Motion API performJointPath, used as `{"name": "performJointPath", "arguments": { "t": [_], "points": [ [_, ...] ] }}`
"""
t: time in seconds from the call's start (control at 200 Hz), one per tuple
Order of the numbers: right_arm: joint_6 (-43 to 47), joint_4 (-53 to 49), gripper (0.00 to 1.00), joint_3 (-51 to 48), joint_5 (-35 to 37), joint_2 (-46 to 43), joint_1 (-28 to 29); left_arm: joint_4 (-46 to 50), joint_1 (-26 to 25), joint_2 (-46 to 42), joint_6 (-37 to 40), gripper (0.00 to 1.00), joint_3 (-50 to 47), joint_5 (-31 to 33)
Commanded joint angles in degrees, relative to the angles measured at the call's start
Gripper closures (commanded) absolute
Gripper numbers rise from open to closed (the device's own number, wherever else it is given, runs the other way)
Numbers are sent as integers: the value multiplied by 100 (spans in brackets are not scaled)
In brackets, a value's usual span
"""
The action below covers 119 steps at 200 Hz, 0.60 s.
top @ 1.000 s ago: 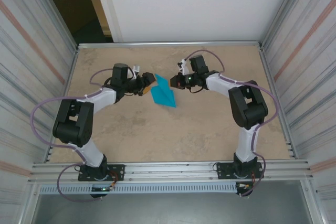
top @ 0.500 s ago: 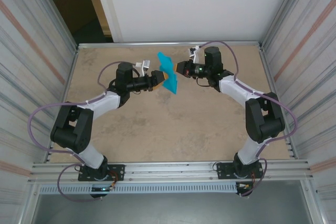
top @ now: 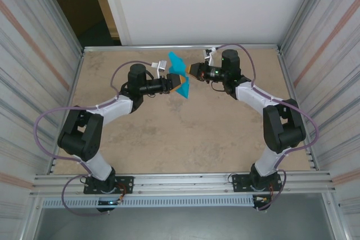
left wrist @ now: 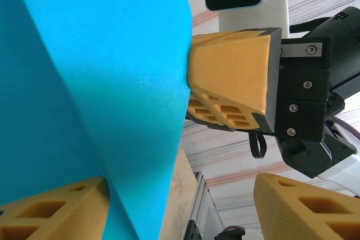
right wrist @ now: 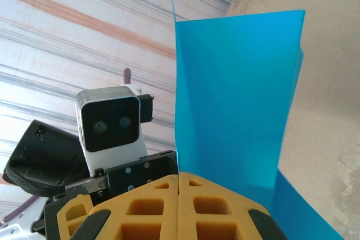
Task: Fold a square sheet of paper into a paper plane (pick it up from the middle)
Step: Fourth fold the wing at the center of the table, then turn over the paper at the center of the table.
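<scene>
Two arms, two grippers, one piece of blue paper, and one table (top: 169,133).

**Counts.** The only paper in view is a single cyan-blue paper plane (top: 175,63), folded and showing more than one layer. One left gripper (top: 178,82) and one right gripper (top: 193,71) face each other tip to tip over the far middle of the table.

**Right gripper.** In the right wrist view its two yellow fingers (right wrist: 140,206) are pressed flat together, and the right gripper (right wrist: 179,195) pinches the lower edge of the paper plane (right wrist: 230,94). The plane rises straight up from the seam between the fingers.

**Left gripper.** In the left wrist view the left gripper (left wrist: 177,209) has its jaws spread wide. The paper plane (left wrist: 101,82) hangs between them, close against the finger at lower left (left wrist: 50,209) and well apart from the finger at lower right (left wrist: 304,206). Whether the paper touches the near finger cannot be told.

**Position of the plane.** It is held off the table, between the two grippers. The clamped right gripper (left wrist: 225,82) meets its edge from the right side.
</scene>
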<state>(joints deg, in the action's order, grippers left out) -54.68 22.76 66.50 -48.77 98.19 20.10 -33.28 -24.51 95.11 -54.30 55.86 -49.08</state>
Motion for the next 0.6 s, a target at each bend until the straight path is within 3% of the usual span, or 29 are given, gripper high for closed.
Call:
{"name": "performJointPath", "arguments": {
  "t": [0.0,0.591],
  "points": [
    [-170,262,99,-76,-167,-281,-65,-161,-62,-10,-29,33,154,-108],
    [-219,330,96,-220,-194,-353,-151,-444,-55,16,-202,68,63,-3]
  ]
}}
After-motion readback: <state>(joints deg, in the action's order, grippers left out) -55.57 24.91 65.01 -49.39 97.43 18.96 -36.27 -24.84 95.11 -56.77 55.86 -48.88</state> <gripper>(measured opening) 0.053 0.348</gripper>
